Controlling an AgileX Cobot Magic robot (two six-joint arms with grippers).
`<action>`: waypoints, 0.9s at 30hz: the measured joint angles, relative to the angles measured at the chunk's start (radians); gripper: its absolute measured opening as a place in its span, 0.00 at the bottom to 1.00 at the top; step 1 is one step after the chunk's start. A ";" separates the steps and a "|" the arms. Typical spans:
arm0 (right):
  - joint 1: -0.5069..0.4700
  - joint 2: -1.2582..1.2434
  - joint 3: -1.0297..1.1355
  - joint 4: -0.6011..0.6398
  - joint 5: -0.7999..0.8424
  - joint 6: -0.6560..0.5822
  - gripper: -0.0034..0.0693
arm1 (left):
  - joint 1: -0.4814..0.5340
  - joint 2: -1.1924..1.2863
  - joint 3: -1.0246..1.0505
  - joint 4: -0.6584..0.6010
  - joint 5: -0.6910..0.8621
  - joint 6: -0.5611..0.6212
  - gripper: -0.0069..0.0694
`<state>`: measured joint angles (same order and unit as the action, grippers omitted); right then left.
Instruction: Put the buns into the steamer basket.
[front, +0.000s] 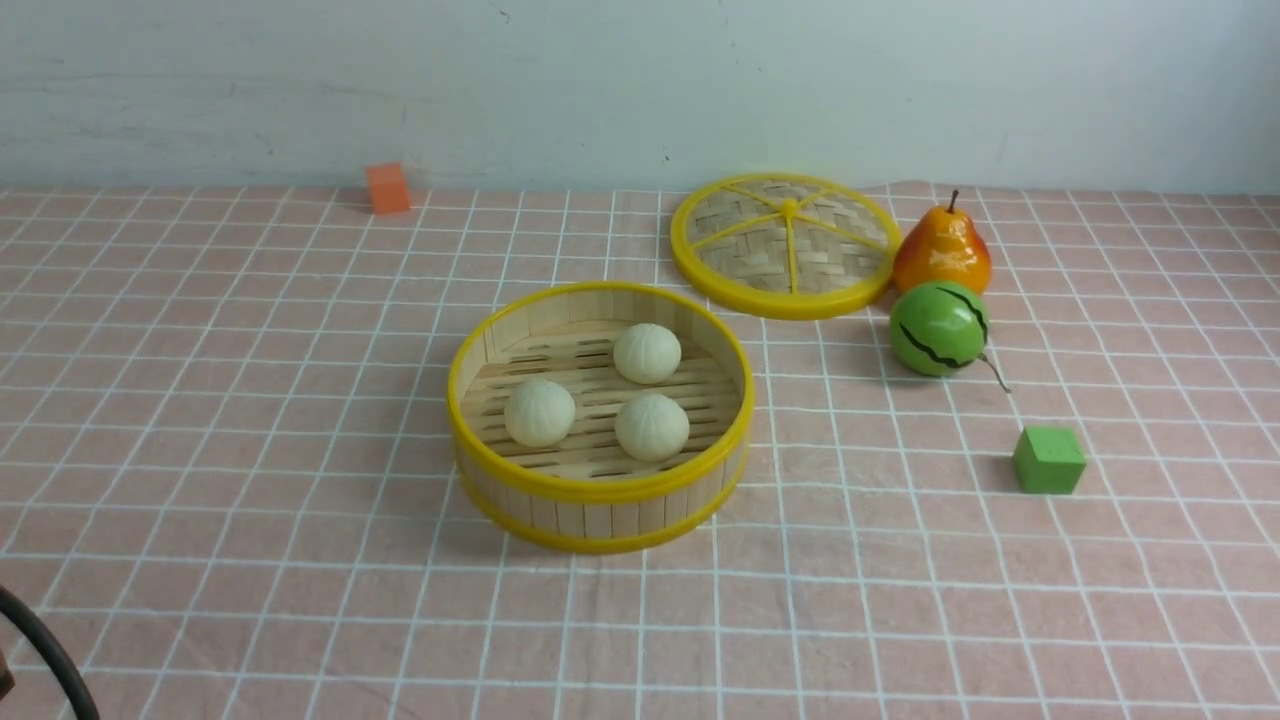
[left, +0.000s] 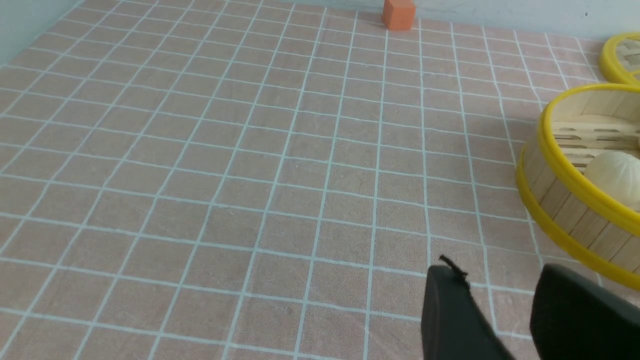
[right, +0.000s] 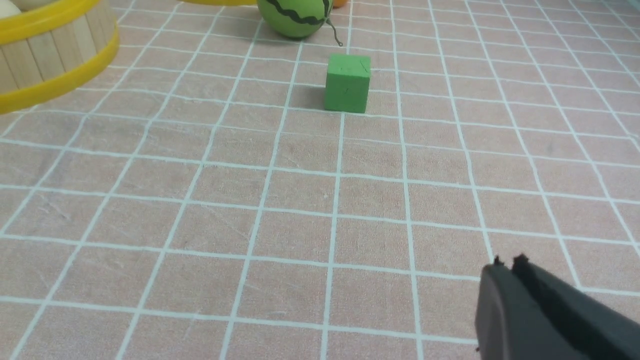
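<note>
I see all 3 cream-white pleated buns (front: 647, 352) lying inside the round yellow-rimmed bamboo steamer basket (front: 600, 490). My left gripper (left: 505, 295) has jaws apart, empty; right gripper (right: 507, 267) jaws together. Swinging left could clip the basket.

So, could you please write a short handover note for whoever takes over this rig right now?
Left end effector: open, empty, well above the pink checked tablecloth beside the basket.
Right end effector: shut, empty, near the green foam cube.
Job's things: three cream-white round buns all lie on the slatted floor of the yellow-rimmed round bamboo steamer basket.
Done: every bun is in the basket.
Left: nothing for the buns; the woven yellow-spoked lid lies flat behind the basket, off it.
</note>
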<state>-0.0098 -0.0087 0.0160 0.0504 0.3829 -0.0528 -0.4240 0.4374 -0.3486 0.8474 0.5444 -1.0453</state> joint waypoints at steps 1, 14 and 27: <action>0.000 0.000 0.000 0.000 0.000 0.000 0.07 | 0.000 0.000 0.000 0.000 0.000 0.000 0.40; 0.000 0.000 -0.001 0.003 0.004 -0.003 0.10 | 0.147 -0.274 0.139 -0.341 -0.107 0.264 0.12; 0.000 -0.001 -0.001 0.004 0.004 -0.003 0.12 | 0.412 -0.447 0.378 -0.905 -0.143 0.876 0.07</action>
<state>-0.0098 -0.0099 0.0149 0.0544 0.3864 -0.0555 -0.0120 -0.0098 0.0298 -0.0580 0.4014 -0.1697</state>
